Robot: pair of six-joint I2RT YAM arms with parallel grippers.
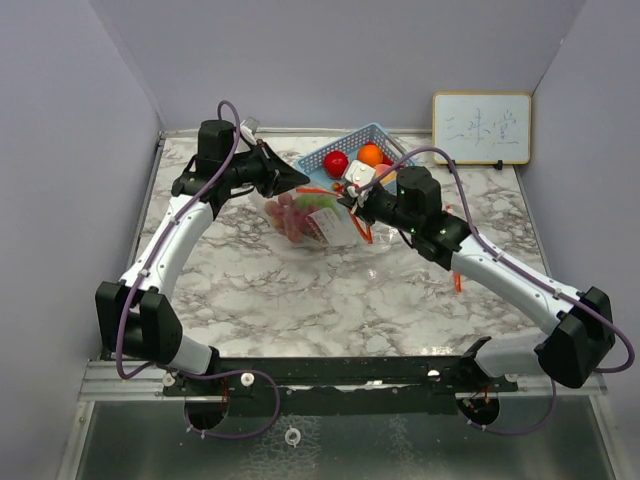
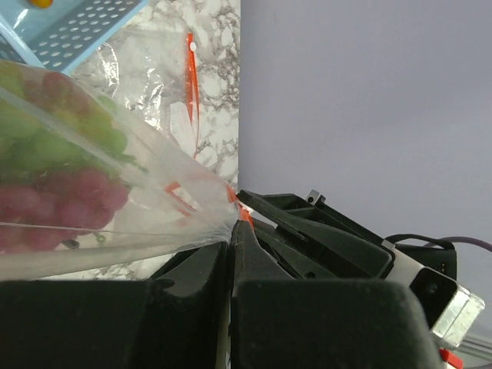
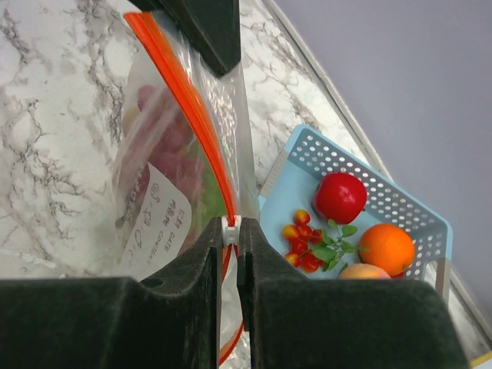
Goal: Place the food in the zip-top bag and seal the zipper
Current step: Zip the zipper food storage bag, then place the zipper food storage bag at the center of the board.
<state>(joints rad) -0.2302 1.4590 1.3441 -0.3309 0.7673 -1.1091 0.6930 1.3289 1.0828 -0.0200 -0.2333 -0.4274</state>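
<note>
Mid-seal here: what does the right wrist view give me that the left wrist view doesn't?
Only right wrist: the right tool pinching the white slider on the zip-top bag, plus the apple, orange and small red pieces in the basket. Only left wrist: the left tool clamping the bag's corner, grapes close up. Both: bag, basket, marble table.

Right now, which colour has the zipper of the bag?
Orange-red zipper; the right wrist view shows it best.

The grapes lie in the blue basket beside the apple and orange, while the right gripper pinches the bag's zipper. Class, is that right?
No: the top external view shows the grapes inside the zip-top bag. The apple, orange and right gripper are as stated.
</note>
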